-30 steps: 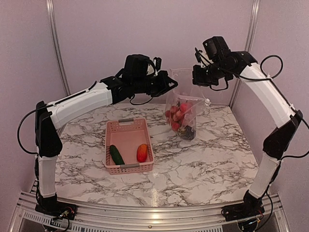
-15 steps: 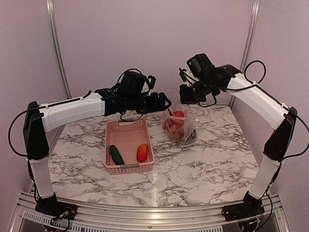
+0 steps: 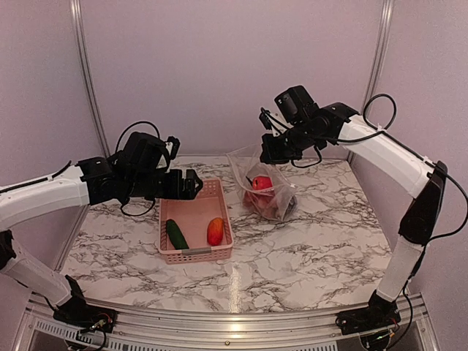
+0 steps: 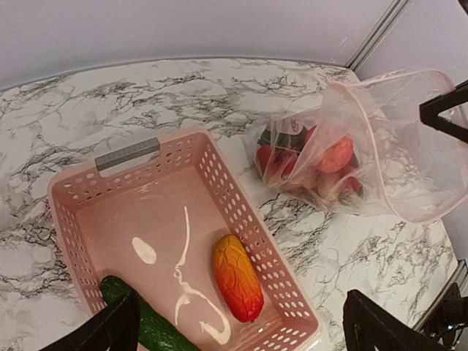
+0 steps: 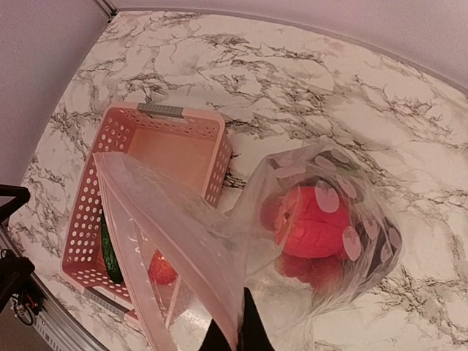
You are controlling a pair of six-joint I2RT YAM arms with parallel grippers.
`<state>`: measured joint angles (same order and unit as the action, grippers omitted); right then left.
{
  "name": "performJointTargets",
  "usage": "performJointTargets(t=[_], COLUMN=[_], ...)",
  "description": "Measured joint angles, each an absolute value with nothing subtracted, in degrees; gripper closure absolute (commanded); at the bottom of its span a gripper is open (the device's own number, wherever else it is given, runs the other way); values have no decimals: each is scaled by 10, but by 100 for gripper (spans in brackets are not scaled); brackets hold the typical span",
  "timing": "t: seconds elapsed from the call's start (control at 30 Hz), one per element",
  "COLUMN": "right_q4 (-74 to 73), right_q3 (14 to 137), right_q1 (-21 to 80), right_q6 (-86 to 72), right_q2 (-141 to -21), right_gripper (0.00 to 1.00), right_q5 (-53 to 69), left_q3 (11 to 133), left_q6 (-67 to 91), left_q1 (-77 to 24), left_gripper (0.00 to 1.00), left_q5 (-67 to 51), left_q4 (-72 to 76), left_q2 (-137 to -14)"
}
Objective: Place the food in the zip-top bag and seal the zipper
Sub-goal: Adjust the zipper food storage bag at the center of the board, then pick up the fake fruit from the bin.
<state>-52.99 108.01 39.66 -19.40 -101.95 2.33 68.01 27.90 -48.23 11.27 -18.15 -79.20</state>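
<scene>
**A:** What lies nearest the arms?

**B:** A pink latticed plastic basket (image 3: 196,255) on the grey-veined marble surface (image 3: 314,248). A dark green toy cucumber (image 3: 176,234) and an orange-red toy fruit (image 3: 215,231) lie apart at its near end. So two pieces of food are not yet bagged.

**A:** And the left hand?

**B:** The left hand (image 3: 190,184) hangs over the basket's far-left edge, fingers spread wide and holding nothing. A second ago it was up at the bag's mouth. It has let go and swung back, which I read as going for the next piece.

**A:** Where's the bag now?

**B:** The large clear crinkly zip-top bag (image 3: 269,191) sits behind and to the right of the basket. It hung in the air between both arms before; now its loaded bottom rests on the surface. A red toy tomato (image 5: 314,223) sits on top of the food inside it.

**A:** Who holds it?

**B:** Only the right hand (image 5: 238,330), pinched shut on one corner of the mouth. The pale press-strip zipper (image 5: 161,227) gapes toward the basket, unsealed. With one corner held, the mouth may sag as food goes in.
</scene>
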Motion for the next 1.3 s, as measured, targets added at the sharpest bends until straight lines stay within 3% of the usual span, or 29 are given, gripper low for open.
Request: performJointTargets(t=[0.1,0.63,1.0,1.3], right_q4=[-529,-529,-529,-528], right_q3=[1080,1080,1080,1078], right_q1=[397,397,397,397], right_q6=[-194,-194,-194,-194], right_q2=[-1021,-1025,-1025,-1025], right_gripper=[100,100,100,100], right_q5=[29,43,42,43], left_q3=[643,698,775,790], left_q6=[290,332,374,385], left_q1=[-474,-467,-467,-467], left_gripper=[2,34,38,37], left_q5=[114,-38,-66,-67], left_q4=[-203,-239,-277,-285], left_q2=[-792,-953,-1073,-1103])
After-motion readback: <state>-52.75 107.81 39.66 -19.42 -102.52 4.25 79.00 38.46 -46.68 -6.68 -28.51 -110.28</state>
